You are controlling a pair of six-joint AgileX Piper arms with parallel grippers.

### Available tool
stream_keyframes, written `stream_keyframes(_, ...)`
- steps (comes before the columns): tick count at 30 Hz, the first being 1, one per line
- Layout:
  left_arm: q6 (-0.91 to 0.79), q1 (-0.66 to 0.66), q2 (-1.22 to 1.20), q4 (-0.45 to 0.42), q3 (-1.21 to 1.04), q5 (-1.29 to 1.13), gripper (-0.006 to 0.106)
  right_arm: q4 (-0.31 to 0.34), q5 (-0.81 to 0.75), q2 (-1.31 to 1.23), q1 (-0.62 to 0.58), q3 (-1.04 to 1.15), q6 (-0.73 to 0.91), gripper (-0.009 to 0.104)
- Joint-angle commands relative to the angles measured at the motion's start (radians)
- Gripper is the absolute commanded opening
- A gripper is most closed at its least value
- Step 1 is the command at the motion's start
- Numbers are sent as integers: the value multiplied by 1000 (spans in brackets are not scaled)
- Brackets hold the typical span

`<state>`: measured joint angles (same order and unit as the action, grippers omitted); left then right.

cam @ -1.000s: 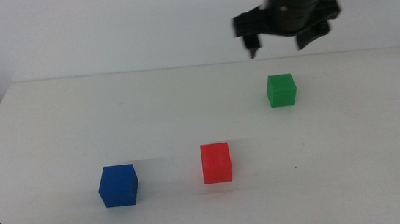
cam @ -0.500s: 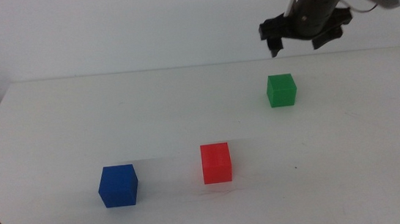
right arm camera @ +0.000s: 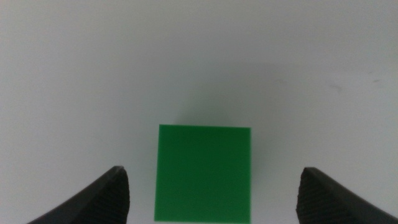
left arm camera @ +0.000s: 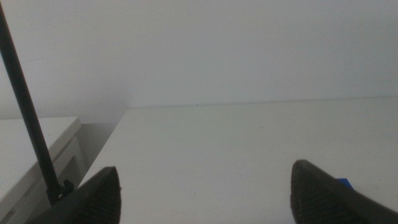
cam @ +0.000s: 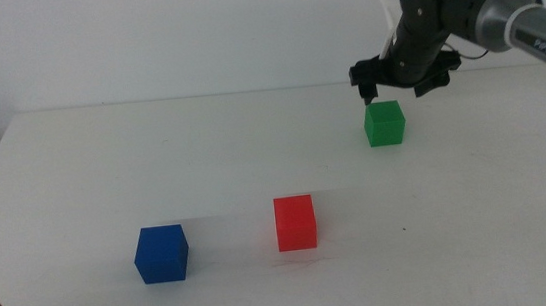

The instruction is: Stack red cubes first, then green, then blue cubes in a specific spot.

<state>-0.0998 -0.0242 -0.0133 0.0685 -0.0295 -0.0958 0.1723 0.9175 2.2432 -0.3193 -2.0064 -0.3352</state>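
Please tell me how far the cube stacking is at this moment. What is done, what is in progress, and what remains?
Done: no stack yet. The red cube stands alone on the table, with nothing on it. In progress: the right claw, jaws open, hangs just above the green cube, not gripping it. Left: grasp green, place it on red, then add the blue cube, which sits apart. The left claw waits, open, at the near edge.

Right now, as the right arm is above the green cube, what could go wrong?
The right end effector hangs open over the green cube. In the wrist view the cube sits slightly off centre between the jaws, so one jaw might push it askew on closing. Placing it carelessly might knock the red cube aside.
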Motion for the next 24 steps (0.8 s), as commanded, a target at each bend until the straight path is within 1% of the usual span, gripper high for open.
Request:
stream_keyframes(1,12,2,-20,5,3,77,94,14,-48,-49,13,-30,0,94)
stream_keyframes(12,12,2,-20,5,3,77,94,-6,-117,12,19,-30,2,94)
stream_keyframes(15,12,2,-20,5,3,77,94,-6,-124,22,19,-30,2,92)
stream_keyframes(17,12,2,-20,5,3,77,94,-6,-122,27,19,-30,2,88)
stream_keyframes(20,12,2,-20,5,3,77,94,-6,-117,35,19,-30,2,80)
stream_keyframes(22,12,2,-20,5,3,77,94,-5,-119,39,19,-30,2,70)
stream_keyframes(23,12,2,-20,5,3,77,94,-3,-120,39,19,-30,2,58)
stream_keyframes(24,12,2,-20,5,3,77,94,-3,-121,39,19,-30,1,50)
